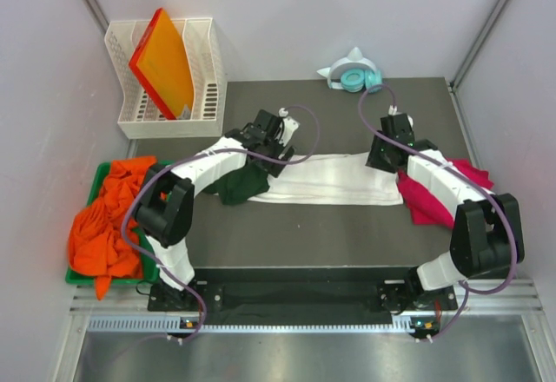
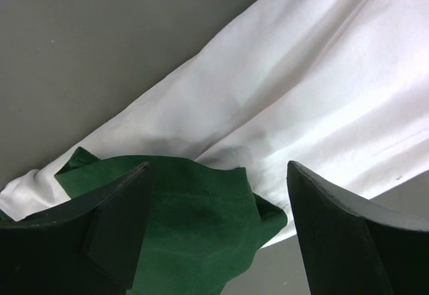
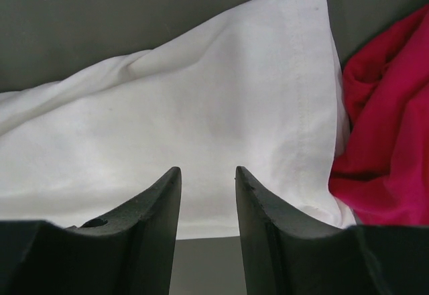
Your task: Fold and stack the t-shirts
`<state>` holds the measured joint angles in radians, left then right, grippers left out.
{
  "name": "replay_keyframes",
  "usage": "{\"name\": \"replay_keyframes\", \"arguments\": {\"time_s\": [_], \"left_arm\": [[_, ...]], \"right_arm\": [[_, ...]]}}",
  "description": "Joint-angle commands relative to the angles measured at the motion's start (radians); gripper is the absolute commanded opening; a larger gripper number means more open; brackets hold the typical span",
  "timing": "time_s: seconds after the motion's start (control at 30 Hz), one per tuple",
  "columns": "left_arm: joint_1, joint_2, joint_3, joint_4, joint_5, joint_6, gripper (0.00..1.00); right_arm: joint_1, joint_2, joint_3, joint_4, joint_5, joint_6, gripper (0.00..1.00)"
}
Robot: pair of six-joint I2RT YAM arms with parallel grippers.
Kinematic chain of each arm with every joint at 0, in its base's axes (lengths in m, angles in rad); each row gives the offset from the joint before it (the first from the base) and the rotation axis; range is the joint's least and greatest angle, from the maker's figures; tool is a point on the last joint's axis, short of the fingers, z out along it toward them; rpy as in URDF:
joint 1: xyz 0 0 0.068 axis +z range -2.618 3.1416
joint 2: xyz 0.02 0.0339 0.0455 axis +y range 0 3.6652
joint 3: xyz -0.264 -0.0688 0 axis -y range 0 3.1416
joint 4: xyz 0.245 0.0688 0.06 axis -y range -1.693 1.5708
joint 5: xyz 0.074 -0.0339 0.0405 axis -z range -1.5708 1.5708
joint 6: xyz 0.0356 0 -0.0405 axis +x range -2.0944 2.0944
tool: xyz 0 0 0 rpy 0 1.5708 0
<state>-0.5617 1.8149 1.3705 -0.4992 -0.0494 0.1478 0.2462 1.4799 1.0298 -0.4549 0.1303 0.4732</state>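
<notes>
Top external shows the white t-shirt (image 1: 330, 180) lying as a long strip across the table's middle. A dark green t-shirt (image 1: 236, 186) is crumpled over its 9 o'clock end, and a magenta t-shirt (image 1: 432, 198) is bunched at its 3 o'clock end. The left gripper (image 2: 218, 174) hangs over the green-white overlap, fingers spread wide, holding nothing. The right gripper (image 3: 208, 174) sits above the white hem, fingers narrowly parted, empty. Orange shirts (image 1: 109, 217) fill a green bin (image 1: 94, 184) at 9 o'clock.

Left arm (image 1: 208, 161) and right arm (image 1: 432, 174): white shells, black joints, 1 purple cable (image 1: 318, 130) each. Claw fingers (image 3: 144, 234) matte black, wedge-shaped.
</notes>
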Motion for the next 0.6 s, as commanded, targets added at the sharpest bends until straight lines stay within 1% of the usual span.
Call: {"name": "replay_keyframes", "arguments": {"time_s": [0.0, 0.1, 0.13, 0.2, 0.23, 0.27, 0.33, 0.43, 0.47, 0.53, 0.57], "left_arm": [[-0.03, -0.019, -0.033, 0.071, -0.133, 0.015, 0.81], [-0.035, -0.011, -0.047, 0.073, -0.15, 0.019, 0.61], [-0.033, -0.009, -0.047, 0.065, -0.158, 0.018, 0.48], [-0.035, -0.006, -0.048, 0.057, -0.174, 0.022, 0.37], [-0.033, -0.005, -0.044, 0.03, -0.181, 0.021, 0.29], [-0.033, -0.003, -0.042, 0.025, -0.187, 0.019, 0.26], [-0.033, 0.0, -0.044, 0.013, -0.193, 0.022, 0.18], [-0.033, -0.009, -0.05, 0.007, -0.194, 0.021, 0.02], [-0.033, -0.023, -0.053, 0.01, -0.204, 0.018, 0.0], [-0.035, -0.048, -0.056, 0.013, -0.217, 0.013, 0.0], [-0.033, -0.089, -0.066, 0.028, -0.242, 0.018, 0.0]], "right_arm": [[0.007, -0.024, -0.011, 0.032, 0.008, 0.001, 0.38], [0.005, -0.026, -0.02, 0.038, 0.011, -0.001, 0.38], [0.005, -0.026, -0.023, 0.041, 0.011, -0.001, 0.37], [0.005, -0.023, -0.031, 0.047, 0.009, 0.002, 0.37], [0.007, -0.021, -0.034, 0.048, 0.009, 0.002, 0.36], [0.007, -0.018, -0.039, 0.053, 0.008, 0.005, 0.36], [0.005, -0.009, -0.039, 0.058, 0.002, 0.01, 0.35], [0.007, 0.002, -0.034, 0.065, -0.003, 0.015, 0.34], [0.005, 0.002, -0.033, 0.064, -0.008, 0.018, 0.33], [0.007, 0.005, -0.03, 0.064, -0.009, 0.016, 0.32], [0.007, 0.005, -0.031, 0.064, -0.008, 0.016, 0.31]]}}
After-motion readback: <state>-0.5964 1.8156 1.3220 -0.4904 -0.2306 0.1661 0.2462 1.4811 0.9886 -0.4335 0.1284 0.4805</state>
